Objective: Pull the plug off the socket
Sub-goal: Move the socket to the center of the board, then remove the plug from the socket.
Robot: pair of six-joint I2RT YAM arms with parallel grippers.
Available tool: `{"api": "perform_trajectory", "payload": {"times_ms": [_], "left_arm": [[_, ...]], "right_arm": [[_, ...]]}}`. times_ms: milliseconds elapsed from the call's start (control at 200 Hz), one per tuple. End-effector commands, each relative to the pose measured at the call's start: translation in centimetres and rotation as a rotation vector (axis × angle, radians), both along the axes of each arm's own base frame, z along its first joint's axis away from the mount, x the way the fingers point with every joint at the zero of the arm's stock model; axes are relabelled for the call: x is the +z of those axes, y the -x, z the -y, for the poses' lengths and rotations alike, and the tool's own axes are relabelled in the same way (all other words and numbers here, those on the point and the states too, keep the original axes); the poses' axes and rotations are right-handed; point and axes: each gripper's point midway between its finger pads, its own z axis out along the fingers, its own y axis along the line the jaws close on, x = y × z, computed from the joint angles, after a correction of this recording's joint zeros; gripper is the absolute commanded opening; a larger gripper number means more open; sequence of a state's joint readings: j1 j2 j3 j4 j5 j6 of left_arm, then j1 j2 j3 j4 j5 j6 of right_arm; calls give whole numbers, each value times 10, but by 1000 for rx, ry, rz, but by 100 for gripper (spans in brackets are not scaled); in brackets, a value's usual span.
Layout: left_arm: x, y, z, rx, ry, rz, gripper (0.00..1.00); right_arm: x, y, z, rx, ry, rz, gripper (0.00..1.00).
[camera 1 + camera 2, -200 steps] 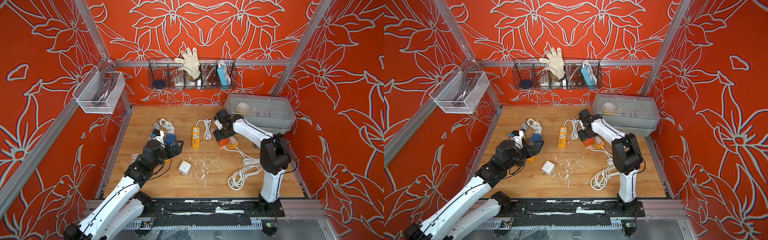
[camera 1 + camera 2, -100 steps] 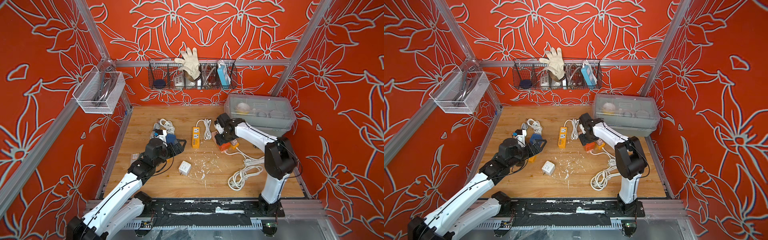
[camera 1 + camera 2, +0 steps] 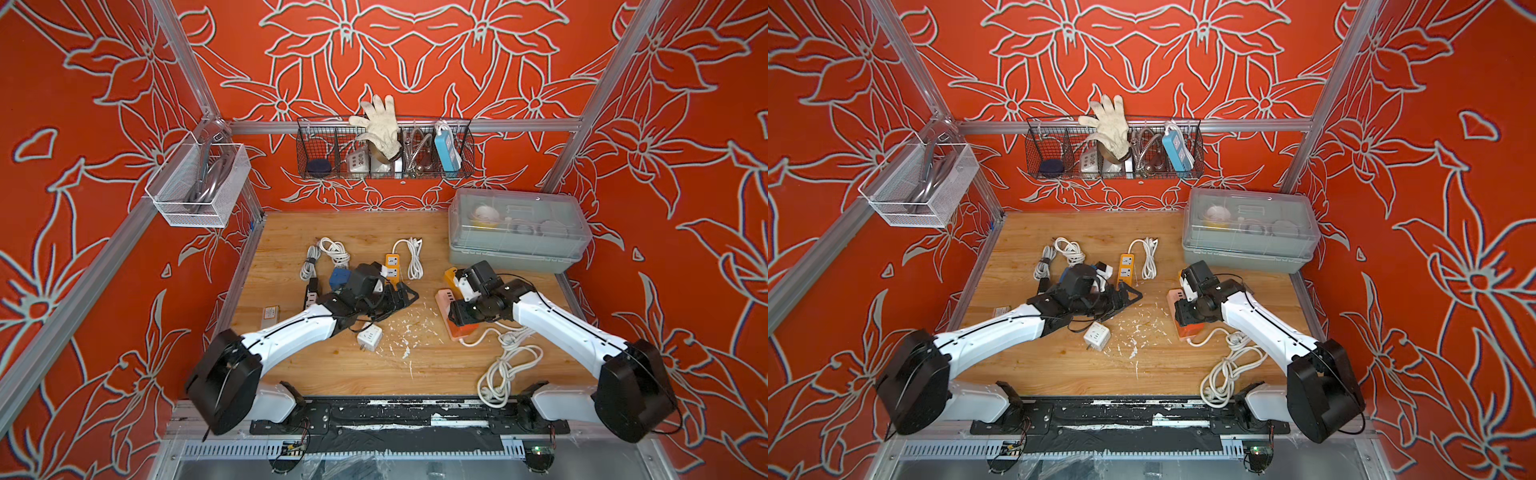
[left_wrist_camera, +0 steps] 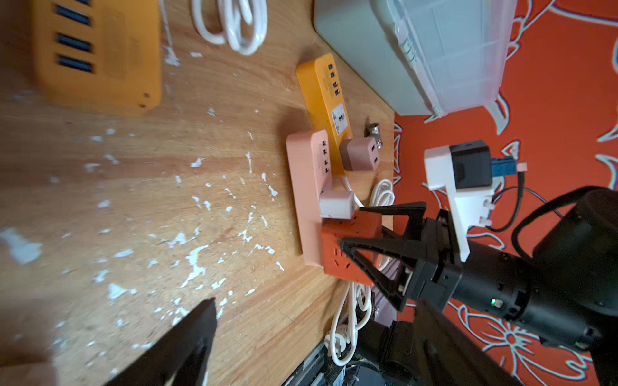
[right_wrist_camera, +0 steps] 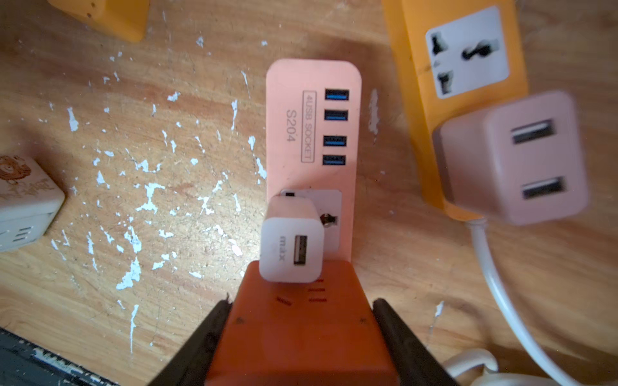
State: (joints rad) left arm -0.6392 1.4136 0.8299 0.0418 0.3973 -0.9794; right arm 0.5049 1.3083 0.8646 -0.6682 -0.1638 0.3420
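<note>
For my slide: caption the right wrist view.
Right claw clamps orange socket cube beside white USB charger plugged into pink power strip.

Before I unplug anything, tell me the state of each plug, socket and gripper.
white charger: plugged into pink power strip
pink charger: plugged into yellow power strip
orange cube socket: gripped by right gripper
left gripper: open, empty
white cube adapter: unplugged, loose
storage box: lid closed

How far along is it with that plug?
Nothing is out yet: the white USB charger is seated in the pink power strip. In hand: the right gripper clamps the orange socket cube at the strip's end. Still to do: the open left gripper, apart from the charger, likely grasps and pulls it.
</note>
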Motion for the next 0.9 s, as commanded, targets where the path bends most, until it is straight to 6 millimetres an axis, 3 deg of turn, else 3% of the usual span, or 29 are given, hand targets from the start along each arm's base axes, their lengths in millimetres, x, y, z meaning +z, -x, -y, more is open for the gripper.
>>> {"api": "perform_trajectory", "payload": {"times_ms": [0, 330, 586, 896], "left_arm": [[-4, -3, 23, -31, 48, -76, 90], [-58, -11, 60, -50, 26, -294, 87], [-75, -19, 80, -79, 58, -330, 81], [-109, -13, 84, -91, 61, -397, 76]], "right_arm": [[10, 2, -12, -36, -104, 15, 45], [12, 11, -17, -41, -165, 0, 44], [5, 18, -24, -60, -225, -35, 44], [5, 19, -32, -62, -284, -58, 43]]}}
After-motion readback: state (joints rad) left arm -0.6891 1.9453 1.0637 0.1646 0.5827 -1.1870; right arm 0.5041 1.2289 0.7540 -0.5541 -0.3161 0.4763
